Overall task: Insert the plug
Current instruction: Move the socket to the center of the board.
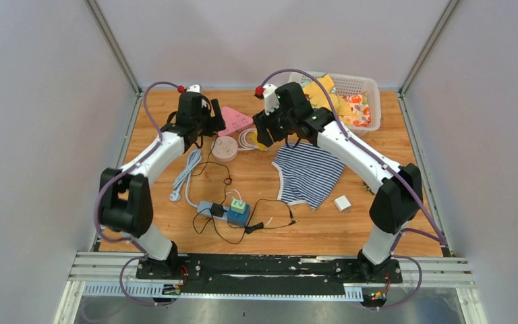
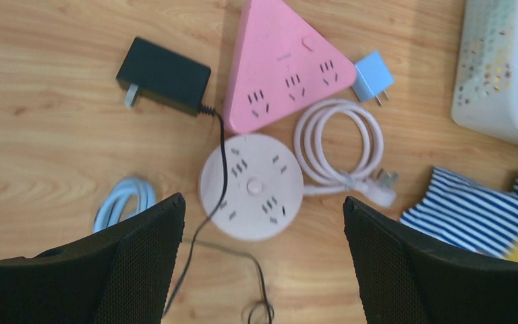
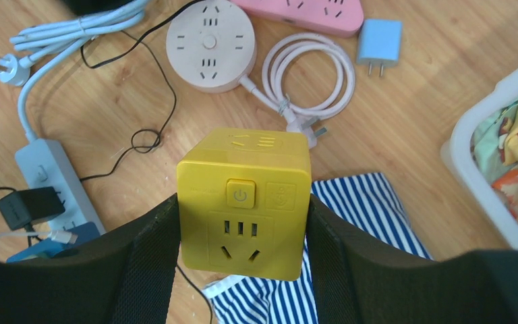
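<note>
Right tool (image 3: 241,204) clamps the yellow socket cube (image 3: 244,172), covering its sides; left tool (image 2: 263,202) stands apart.

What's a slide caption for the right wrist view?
Right gripper holds a yellow socket cube over a striped cloth; round strip and coiled pink cord lie beyond on the table.

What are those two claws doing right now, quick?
The left gripper is open, holding nothing.
The right gripper is closed on the yellow socket cube.
</note>
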Motion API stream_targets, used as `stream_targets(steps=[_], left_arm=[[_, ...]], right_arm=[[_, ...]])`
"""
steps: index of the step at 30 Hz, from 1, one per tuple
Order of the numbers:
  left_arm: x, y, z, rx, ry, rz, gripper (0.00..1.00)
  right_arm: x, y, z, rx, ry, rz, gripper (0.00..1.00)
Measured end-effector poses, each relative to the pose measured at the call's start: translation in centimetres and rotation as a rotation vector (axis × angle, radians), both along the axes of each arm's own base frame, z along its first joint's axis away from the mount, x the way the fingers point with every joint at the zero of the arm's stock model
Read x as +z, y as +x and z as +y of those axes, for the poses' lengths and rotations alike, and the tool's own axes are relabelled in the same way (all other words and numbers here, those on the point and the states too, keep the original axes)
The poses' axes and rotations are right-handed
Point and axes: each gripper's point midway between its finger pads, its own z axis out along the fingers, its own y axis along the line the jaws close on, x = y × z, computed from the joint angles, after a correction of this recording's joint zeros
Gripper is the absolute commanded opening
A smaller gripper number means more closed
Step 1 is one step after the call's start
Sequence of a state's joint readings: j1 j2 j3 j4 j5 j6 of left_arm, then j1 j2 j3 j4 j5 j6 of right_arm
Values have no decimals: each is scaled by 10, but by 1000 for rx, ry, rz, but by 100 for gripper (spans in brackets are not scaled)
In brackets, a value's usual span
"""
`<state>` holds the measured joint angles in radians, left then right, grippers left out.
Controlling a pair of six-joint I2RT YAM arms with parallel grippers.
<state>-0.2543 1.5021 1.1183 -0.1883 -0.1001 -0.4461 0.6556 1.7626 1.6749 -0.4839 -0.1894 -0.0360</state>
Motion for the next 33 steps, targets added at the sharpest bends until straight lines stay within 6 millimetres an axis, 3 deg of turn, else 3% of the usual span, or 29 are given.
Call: stream_targets(steps=[7,12,15,20,24,33], left_arm=[[-47,76,-13,-25,18,54,78],[-74,114,-24,-50,25,70,72],[-91,129,-32,-76,24,84,63],[-114,138,-44,-156,12,105,56],[-109,140,-60,-246,-24,82,51],[-119,114,-123,-494,-61,83,55]], right_arm=[[5,-22,-13,3,23,6,0],[5,-25,-18,2,27,3,0],[1,-25,-20,-2,22,8,0],[-6,-25,-24,-8,11,17,0],[-5,-20,-28,-20,13,15,0],[-7,-11,-37,-33,-1,6,0]])
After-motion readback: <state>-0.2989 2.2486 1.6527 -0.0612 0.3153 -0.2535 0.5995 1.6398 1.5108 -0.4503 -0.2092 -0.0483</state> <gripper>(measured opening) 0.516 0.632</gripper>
